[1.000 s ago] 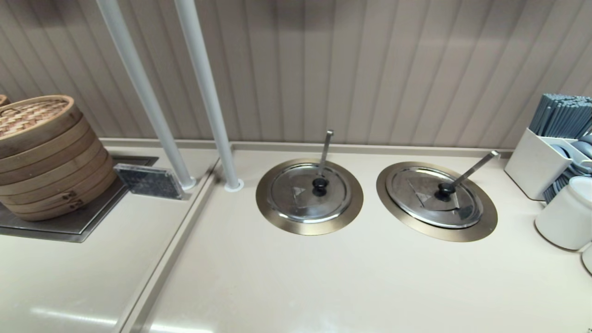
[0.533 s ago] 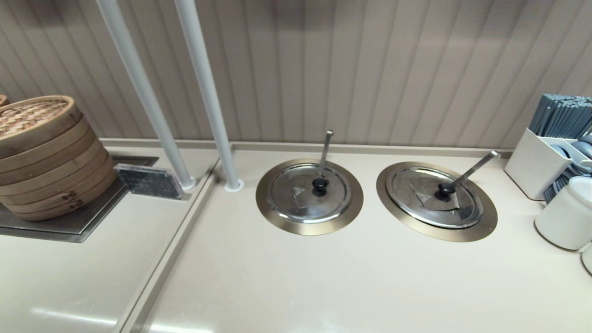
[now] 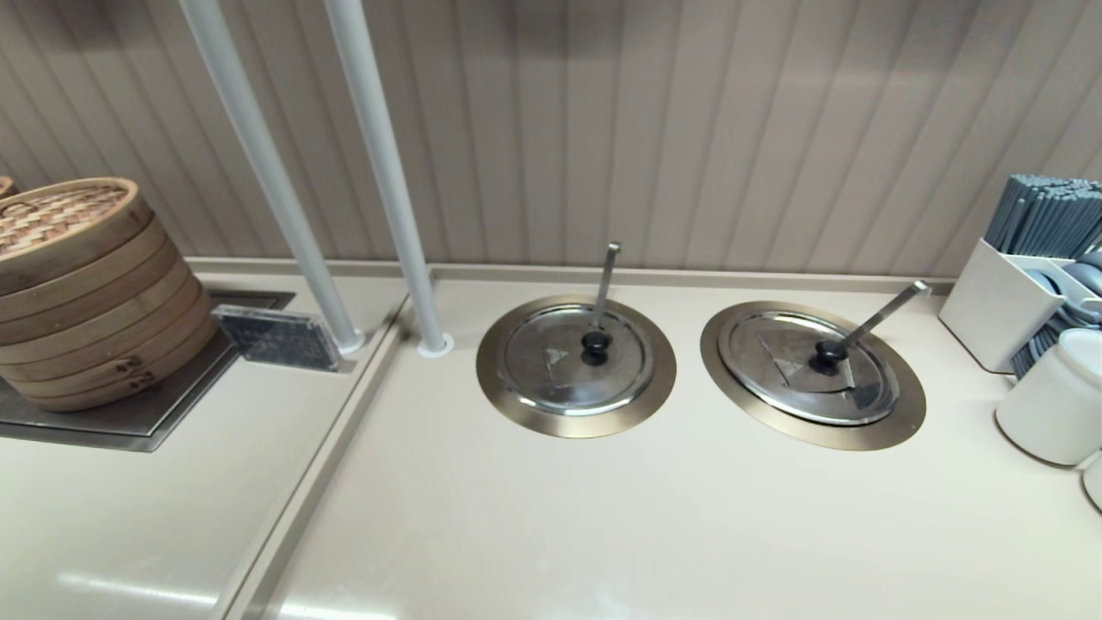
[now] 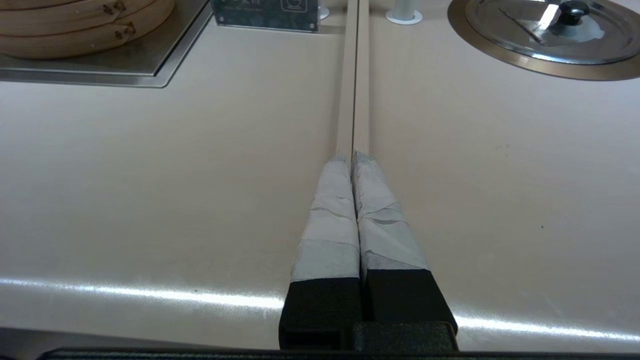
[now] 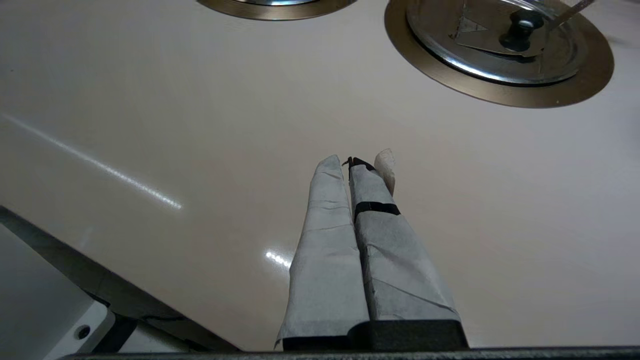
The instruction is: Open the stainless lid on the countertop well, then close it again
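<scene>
Lid (image 3: 811,366) sits flat on the right well (image 3: 895,424), untouched; I keep both tools pressed together, right (image 5: 356,164) low over the desk nearest it, left (image 4: 352,156) parked

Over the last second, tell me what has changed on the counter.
Nothing visibly changed. The lid sits shut on its well, ladle handle slanting, as before. Neither arm shows in the head view; the left hand and right hand are shut above the near counter, short of the wells.
</scene>
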Robot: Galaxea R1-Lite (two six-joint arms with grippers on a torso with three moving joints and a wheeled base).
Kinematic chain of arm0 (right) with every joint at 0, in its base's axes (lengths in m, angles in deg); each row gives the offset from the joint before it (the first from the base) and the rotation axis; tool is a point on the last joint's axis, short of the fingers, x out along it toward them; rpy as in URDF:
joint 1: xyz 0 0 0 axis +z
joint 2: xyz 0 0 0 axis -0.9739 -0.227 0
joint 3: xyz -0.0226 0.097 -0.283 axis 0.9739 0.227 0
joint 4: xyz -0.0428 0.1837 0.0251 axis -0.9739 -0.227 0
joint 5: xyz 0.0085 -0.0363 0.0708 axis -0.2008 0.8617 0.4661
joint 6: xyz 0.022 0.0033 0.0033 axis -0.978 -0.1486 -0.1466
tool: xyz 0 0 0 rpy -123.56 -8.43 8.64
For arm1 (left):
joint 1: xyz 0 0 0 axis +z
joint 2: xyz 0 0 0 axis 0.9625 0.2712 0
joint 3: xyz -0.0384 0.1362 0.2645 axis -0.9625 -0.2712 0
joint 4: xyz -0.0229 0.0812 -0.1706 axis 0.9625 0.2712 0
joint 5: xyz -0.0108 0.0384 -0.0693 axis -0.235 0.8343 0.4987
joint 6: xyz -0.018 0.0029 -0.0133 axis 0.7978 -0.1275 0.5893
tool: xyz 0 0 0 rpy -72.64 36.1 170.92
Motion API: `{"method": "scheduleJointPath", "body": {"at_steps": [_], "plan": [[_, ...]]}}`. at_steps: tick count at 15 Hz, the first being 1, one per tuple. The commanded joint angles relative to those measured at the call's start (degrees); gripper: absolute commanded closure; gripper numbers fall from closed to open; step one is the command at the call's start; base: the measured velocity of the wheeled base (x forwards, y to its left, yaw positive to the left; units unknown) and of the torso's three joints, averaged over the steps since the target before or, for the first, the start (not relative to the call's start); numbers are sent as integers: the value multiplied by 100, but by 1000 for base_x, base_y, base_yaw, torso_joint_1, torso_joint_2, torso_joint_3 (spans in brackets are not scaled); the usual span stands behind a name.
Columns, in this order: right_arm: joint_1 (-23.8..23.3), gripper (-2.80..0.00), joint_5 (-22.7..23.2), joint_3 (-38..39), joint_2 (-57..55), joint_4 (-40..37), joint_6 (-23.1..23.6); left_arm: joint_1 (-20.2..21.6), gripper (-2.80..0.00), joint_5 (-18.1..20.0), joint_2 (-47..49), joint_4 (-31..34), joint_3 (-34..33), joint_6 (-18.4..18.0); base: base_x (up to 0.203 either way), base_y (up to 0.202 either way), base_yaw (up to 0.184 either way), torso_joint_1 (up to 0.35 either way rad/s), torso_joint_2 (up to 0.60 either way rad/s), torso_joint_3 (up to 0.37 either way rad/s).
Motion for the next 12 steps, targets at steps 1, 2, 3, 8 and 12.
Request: {"method": "scheduleJointPath", "body": {"at_steps": [1,2,3,8,12], "plan": [[9,0,-467,-15,721,-219,91,1,0,-2,0,-5,4,0,0,0,0,0,0,0],[11,0,-777,113,721,-218,153,1,0,-2,0,-5,1,0,0,0,0,0,0,0],[12,0,-1060,167,721,-155,64,1,0,-2,0,4,4,0,0,0,0,0,0,0],[12,0,-1936,466,721,17,-42,1,0,-2,0,-5,4,0,0,0,0,0,0,0],[12,0,-1977,538,713,316,-655,1,0,-2,0,-4,4,0,0,0,0,0,0,0]]}}
